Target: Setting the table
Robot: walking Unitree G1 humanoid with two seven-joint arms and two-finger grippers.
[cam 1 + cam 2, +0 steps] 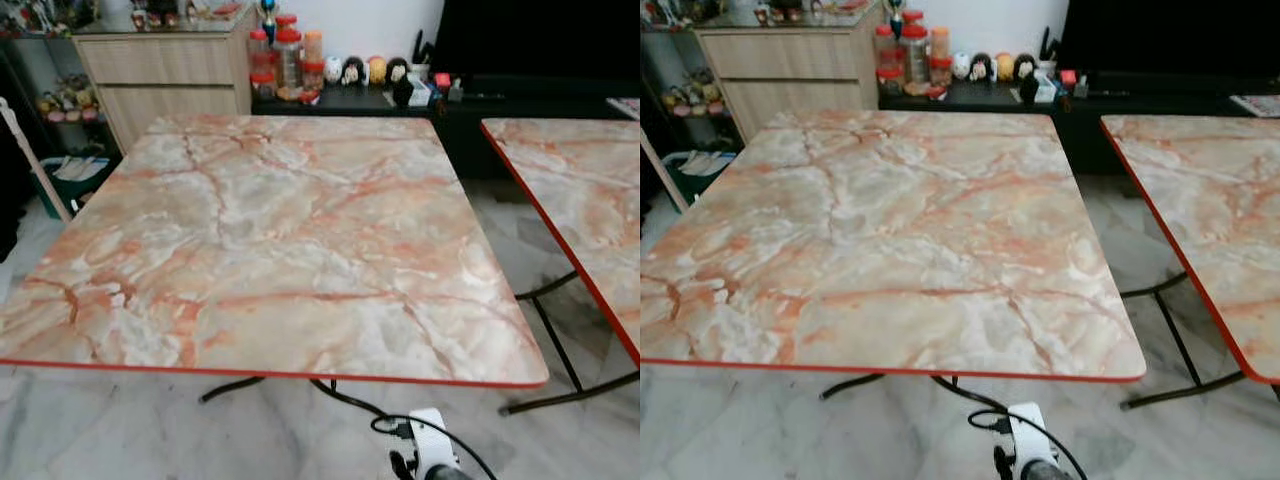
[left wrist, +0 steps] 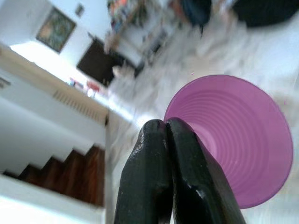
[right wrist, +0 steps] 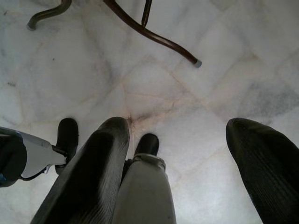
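Two left gripper (image 2: 166,128) fingers pinch the purple cup (image 2: 238,140) rim.

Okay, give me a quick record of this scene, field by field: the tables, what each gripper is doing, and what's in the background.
near table: marble-pattern top with red edge, nothing on it
second table: same pattern, to the robot's right, apart from the first
left gripper: fingers shut on rim of purple cup
right gripper: open, pointing down at the tiled floor
background: wooden cabinet; jars on dark low shelf
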